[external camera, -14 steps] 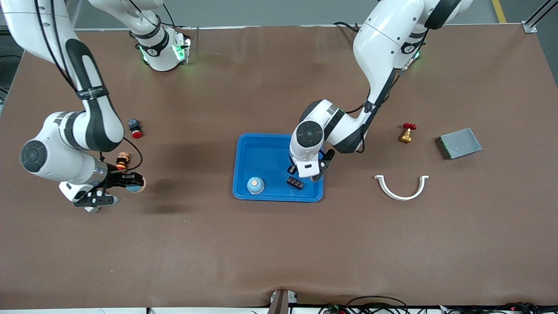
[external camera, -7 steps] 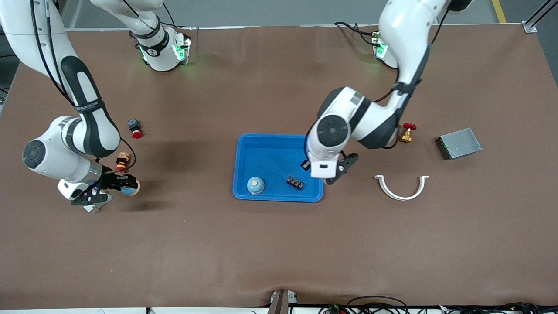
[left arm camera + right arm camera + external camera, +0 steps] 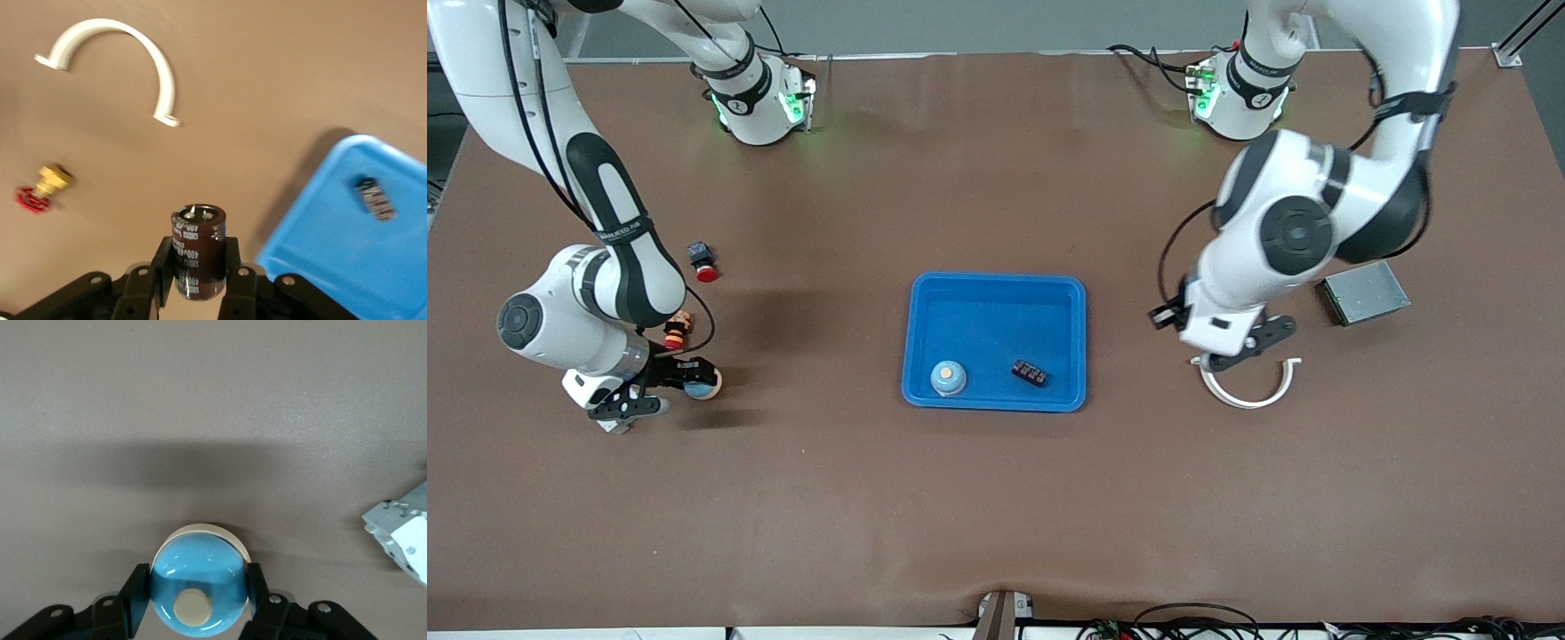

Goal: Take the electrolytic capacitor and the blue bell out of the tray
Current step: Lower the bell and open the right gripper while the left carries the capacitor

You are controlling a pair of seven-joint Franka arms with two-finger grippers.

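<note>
The right gripper [image 3: 197, 603] is pinching a blue bell [image 3: 197, 590], apparently just above the table [image 3: 996, 498]. The left gripper [image 3: 198, 267] is clamping a dark capacitor [image 3: 198, 252] over bare table between the white clamp [image 3: 1246, 384] and blue tray [image 3: 996, 283].

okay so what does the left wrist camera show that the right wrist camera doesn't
Only the left wrist view shows the left hand shut on a dark capacitor, a white curved bracket, a brass valve with a red wheel and a corner of the blue tray. Only the right wrist view shows the right hand gripping a blue bell and a grey part. Both show brown tabletop.
</note>
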